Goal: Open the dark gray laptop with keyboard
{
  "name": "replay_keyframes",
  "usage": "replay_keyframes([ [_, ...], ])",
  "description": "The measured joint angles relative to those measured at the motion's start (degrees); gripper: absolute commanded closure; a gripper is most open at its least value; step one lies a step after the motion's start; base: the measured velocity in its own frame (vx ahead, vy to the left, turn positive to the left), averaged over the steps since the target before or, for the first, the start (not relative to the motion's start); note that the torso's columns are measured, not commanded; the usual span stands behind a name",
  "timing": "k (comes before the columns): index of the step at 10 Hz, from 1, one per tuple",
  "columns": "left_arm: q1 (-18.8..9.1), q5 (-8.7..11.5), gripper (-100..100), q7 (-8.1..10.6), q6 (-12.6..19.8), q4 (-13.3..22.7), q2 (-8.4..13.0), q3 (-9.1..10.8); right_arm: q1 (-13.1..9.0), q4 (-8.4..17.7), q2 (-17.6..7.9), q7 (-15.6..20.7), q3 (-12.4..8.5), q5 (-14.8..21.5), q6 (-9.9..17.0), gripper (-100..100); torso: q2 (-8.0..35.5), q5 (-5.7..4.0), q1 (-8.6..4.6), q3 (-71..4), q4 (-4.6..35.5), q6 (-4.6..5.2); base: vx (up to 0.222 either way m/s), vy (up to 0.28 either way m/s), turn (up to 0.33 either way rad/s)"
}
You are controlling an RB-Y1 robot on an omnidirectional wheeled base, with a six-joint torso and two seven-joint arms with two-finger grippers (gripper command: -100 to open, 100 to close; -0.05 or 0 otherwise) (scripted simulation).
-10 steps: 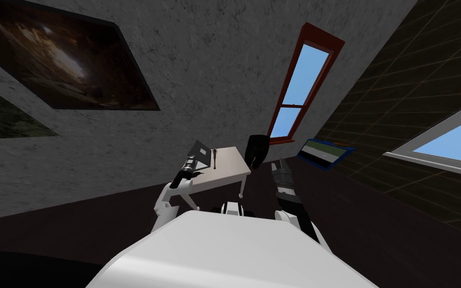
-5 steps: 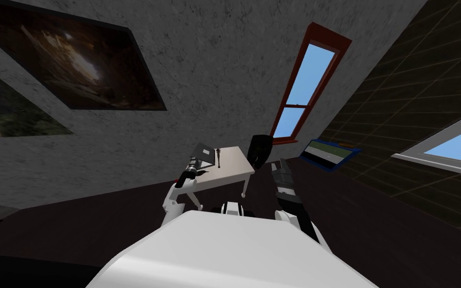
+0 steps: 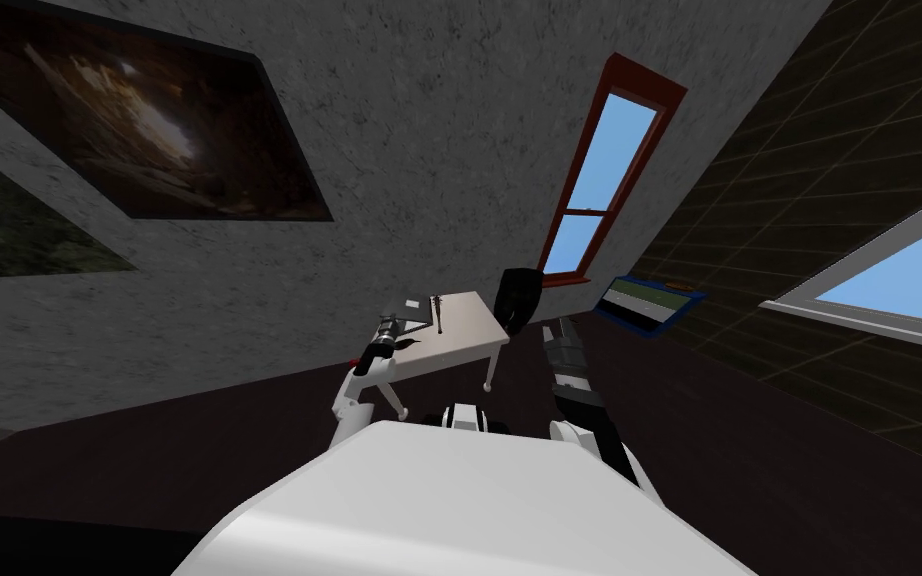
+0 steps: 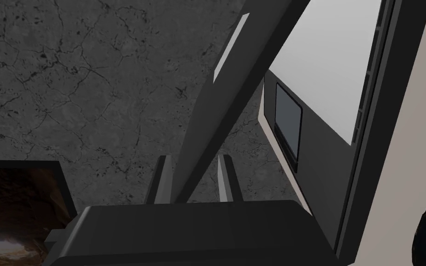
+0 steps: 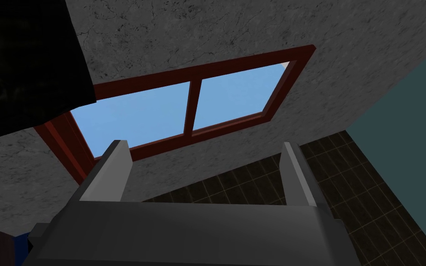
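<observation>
While my left fingers (image 4: 225, 178) stand close together, they pinch the front edge of the dark grey lid (image 4: 235, 92), which runs straight out from between the two blades. That lid belongs to the laptop (image 4: 318, 152), and it is lifted off the base, with grey wall showing through the wedge of space between them. On the base I can see the dark touchpad (image 4: 288, 122) and a pale flat area past it.

From above, the laptop sits on the pale bench (image 3: 469, 338), at the bench's far left corner, close to the grey wall. A thin dark stick (image 3: 439, 312) lies on the bench top just right of the laptop, and a small dark thing (image 3: 404, 343) lies near the bench's near left edge, beside my left wrist. A bulky black shape (image 3: 517, 298) stands at the bench's far right corner.

My right fingers (image 5: 108, 171) are spread wide with nothing between them. That arm hangs off the bench's right side, well apart from the laptop.
</observation>
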Motion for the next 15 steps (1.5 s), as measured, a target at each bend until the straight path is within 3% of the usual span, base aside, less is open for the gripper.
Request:
replay_keyframes([
  [1,-0.5,0.7,100,0.58,-1.2,1.6,-0.1,0.49,0.0,0.0,0.0,0.0,0.0,0.0,0.0,0,0.0,0.02,0.02,0.0,0.0,0.01,-0.037,0.033,-0.044],
  [2,-1.1,1.1,-100,0.98,-1.9,2.8,-0.1,0.86,0.0,0.0,0.0,0.0,0.0,0.0,0.0,0,-0.1,-0.01,-0.04,-0.1,0.0,0.00,-0.007,0.008,-0.015],
  [11,-0.3,2.1,-100,1.08,9.4,-8.8,0.3,2.75,0.0,0.0,0.0,0.0,0.0,0.0,0.0,0,-0.1,-0.02,-0.05,0.0,0.0,0.04,0.010,-0.006,-0.007],
  [12,-0.3,2.1,0,1.10,9.7,-8.9,0.3,2.79,0.0,0.0,0.0,0.0,0.0,0.0,0.0,0,-0.1,0.00,-0.03,-0.1,-0.1,0.05,0.000,0.000,0.000],
  [15,-0.2,2.1,0,1.09,9.8,-8.7,0.3,2.78,0.0,0.0,0.0,0.0,0.0,0.0,0.0,0,-0.1,-0.02,-0.05,-0.1,0.0,0.05,0.000,0.000,0.000],
])
